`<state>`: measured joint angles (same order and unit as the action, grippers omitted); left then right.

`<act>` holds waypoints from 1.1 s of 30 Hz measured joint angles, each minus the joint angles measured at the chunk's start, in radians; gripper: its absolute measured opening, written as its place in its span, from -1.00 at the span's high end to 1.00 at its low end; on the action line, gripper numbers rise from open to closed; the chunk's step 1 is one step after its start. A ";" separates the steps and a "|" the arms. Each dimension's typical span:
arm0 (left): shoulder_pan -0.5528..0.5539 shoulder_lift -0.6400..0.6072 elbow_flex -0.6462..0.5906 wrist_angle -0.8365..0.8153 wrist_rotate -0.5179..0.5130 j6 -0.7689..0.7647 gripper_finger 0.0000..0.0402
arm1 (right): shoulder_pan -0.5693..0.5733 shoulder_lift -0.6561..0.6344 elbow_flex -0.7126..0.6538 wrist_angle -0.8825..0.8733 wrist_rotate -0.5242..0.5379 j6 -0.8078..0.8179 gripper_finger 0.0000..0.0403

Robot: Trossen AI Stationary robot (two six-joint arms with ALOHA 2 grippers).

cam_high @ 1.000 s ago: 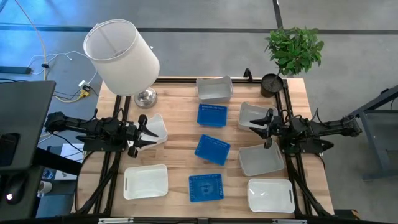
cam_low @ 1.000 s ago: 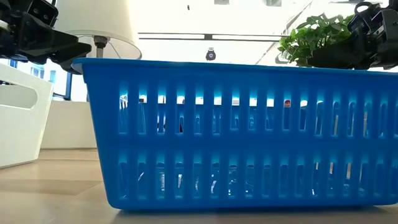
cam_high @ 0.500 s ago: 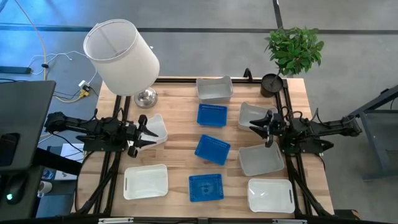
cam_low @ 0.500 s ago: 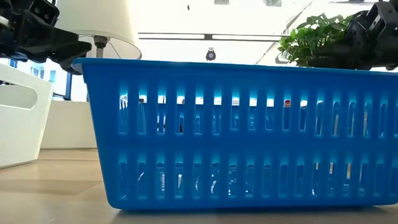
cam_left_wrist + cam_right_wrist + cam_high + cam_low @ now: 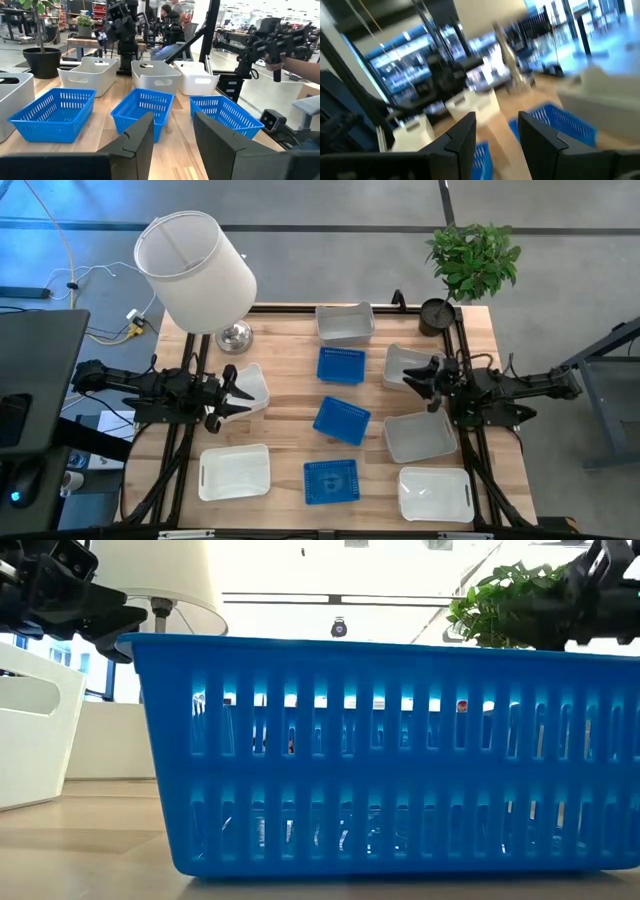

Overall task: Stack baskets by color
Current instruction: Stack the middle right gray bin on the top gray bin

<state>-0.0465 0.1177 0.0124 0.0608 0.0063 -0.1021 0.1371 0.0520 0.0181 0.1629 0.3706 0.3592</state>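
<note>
Three blue baskets [image 5: 341,365] [image 5: 342,420] [image 5: 330,481] lie in a row down the table's middle, each flat on its bottom. Several white baskets stand around them: [image 5: 345,323], [image 5: 420,437], [image 5: 435,493], [image 5: 234,472]. At the table's left side my left gripper [image 5: 232,390] hangs open and level above the edge of a white basket [image 5: 254,385]. Its fingers [image 5: 145,140] have nothing between them. My right gripper [image 5: 420,375] is open over another white basket [image 5: 405,363] at the right, touching nothing. The nearest blue basket [image 5: 380,750] fills the low view.
A lamp with a large white shade [image 5: 195,270] stands on its metal foot [image 5: 235,335] at the far left corner. A plant [image 5: 470,260] in a black pot [image 5: 437,315] stands at the far right corner. Bare wood [image 5: 290,415] lies between the baskets.
My right gripper has rolled about its own axis and tipped slightly upward, staying in place above the white basket. Its fingers stay apart. The baskets have not moved.
</note>
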 joint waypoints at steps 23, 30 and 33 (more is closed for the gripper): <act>0.000 0.000 0.000 0.027 0.000 -0.123 0.37 | 0.000 0.211 0.478 -0.622 0.198 -0.016 0.33; 0.000 0.000 0.000 0.027 0.000 -0.123 0.37 | 0.000 0.424 0.623 -0.933 0.141 0.126 0.33; 0.000 0.000 0.000 0.027 0.000 -0.123 0.37 | 0.000 0.509 0.664 -1.030 0.090 0.175 0.33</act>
<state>-0.0465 0.1177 0.0120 0.0875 0.0067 -0.2253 0.1371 0.5608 0.6818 -0.8669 0.4603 0.5339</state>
